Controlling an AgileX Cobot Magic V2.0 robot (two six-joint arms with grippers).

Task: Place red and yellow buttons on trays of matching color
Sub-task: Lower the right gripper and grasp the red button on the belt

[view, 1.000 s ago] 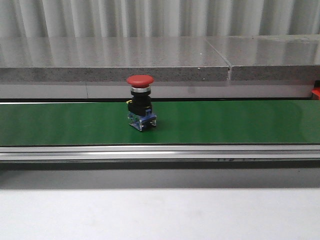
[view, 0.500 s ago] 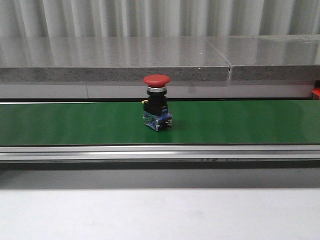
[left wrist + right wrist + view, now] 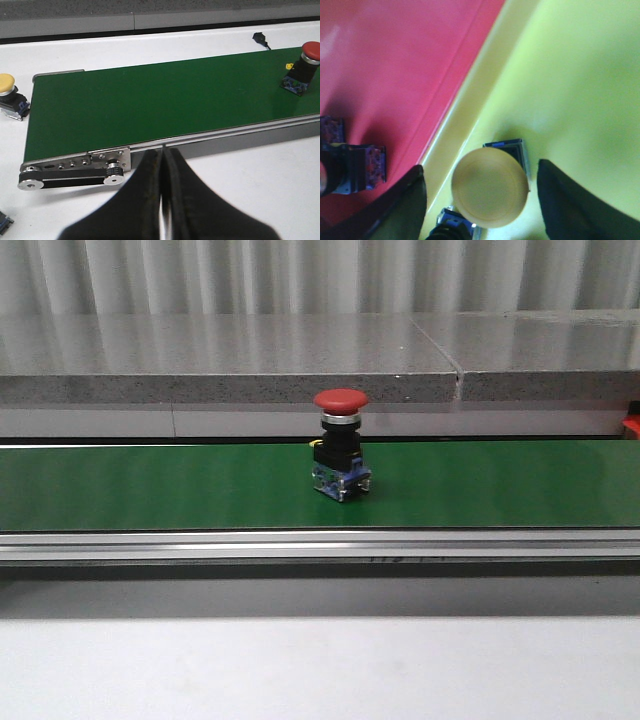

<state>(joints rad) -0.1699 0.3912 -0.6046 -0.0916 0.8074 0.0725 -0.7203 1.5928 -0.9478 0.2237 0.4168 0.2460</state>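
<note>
Standing on the green belt (image 3: 150,485) — red button (image 3: 340,445); left gripper (image 3: 161,165) closed empty, right gripper (image 3: 480,187) spread.

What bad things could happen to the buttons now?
1. The red button stands upright on the green belt with no gripper near it; if the belt carries it to the end, it might tip or drop off.
2. The right gripper is open around a yellow button on the yellow tray, close to the rim beside the red tray. Lifting away carelessly might knock it over.
3. The left gripper is shut and far from the red button, so it may reach late.
</note>
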